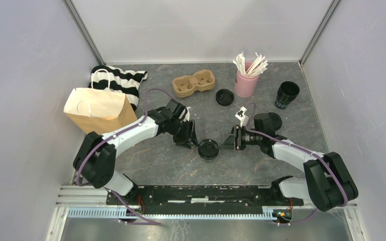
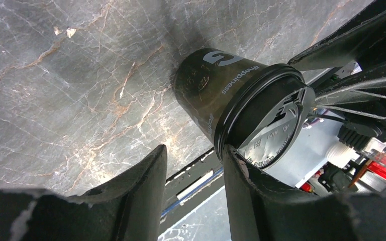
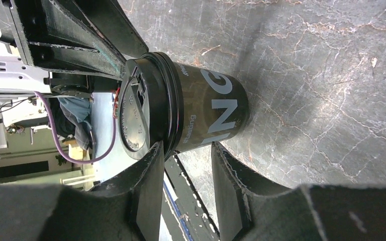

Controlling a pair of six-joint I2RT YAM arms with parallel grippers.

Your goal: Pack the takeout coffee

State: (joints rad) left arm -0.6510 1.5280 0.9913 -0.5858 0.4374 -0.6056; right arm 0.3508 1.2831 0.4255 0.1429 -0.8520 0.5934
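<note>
Marble tabletop (image 1: 171,168): arms angled inward; left hand (image 1: 193,143), right hand (image 1: 226,142) partly closed, flanking lidded cup (image 1: 208,149).

1 lidded black cup (image 1: 208,149) stands upright on the grey marbled table (image 1: 171,165), centre front. The left gripper (image 1: 193,142) and right gripper (image 1: 228,141) flank it, 1 on each side, close in; contact not determinable. 1 open black cup (image 1: 286,94) stands at far right. 1 loose black lid (image 1: 224,96) lies between the brown carrier tray (image 1: 194,83) and the pink cup of white sticks (image 1: 245,86). A paper bag (image 1: 98,109) and striped cloth (image 1: 120,80) are at left, touching.
</note>
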